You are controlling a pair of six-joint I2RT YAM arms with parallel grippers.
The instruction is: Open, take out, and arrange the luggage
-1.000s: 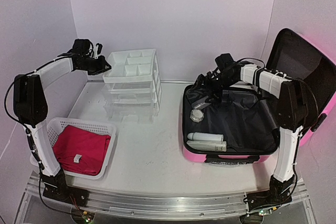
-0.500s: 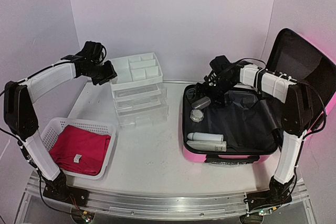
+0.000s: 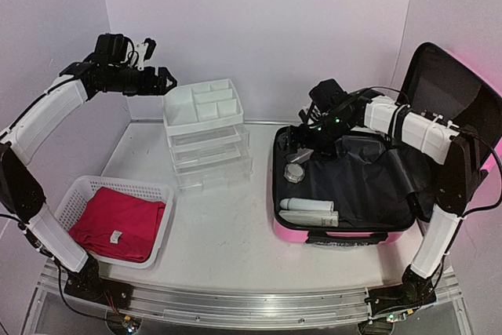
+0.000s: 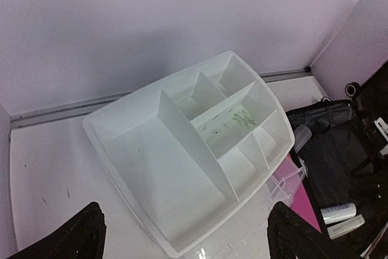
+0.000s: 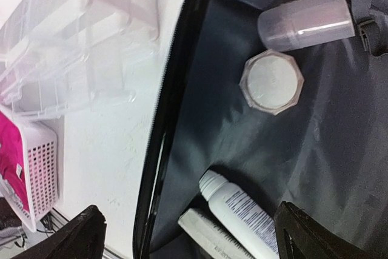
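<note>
The luggage (image 3: 294, 233), a bright-pink suitcase with black lining, lies open on the right with its lid (image 3: 447, 92) propped up. My right gripper (image 3: 310, 137) hovers open over its back left corner. In the right wrist view, the right gripper (image 5: 194, 238) has a white tube (image 5: 239, 210) and a flat white item (image 5: 209, 235) between its spread fingers, below them and untouched. An octagonal jar (image 5: 271, 82) and a translucent bottle (image 5: 306, 21) lie farther in. My left gripper (image 3: 161, 80) is open and empty, raised left of the white drawer organizer (image 3: 205, 127). The organizer's top tray (image 4: 182, 168) shows below the left gripper (image 4: 185, 244).
A white mesh basket (image 3: 118, 183) holding a red cloth (image 3: 118, 225) sits at the front left. The organizer stands by the back wall, a short gap from the suitcase's left edge. Walls close in on the left, back and right.
My left gripper slid the organizer to the right, then opened, let go of its rim and drew back up and left. The right gripper shifted slightly toward the front inside the suitcase.
</note>
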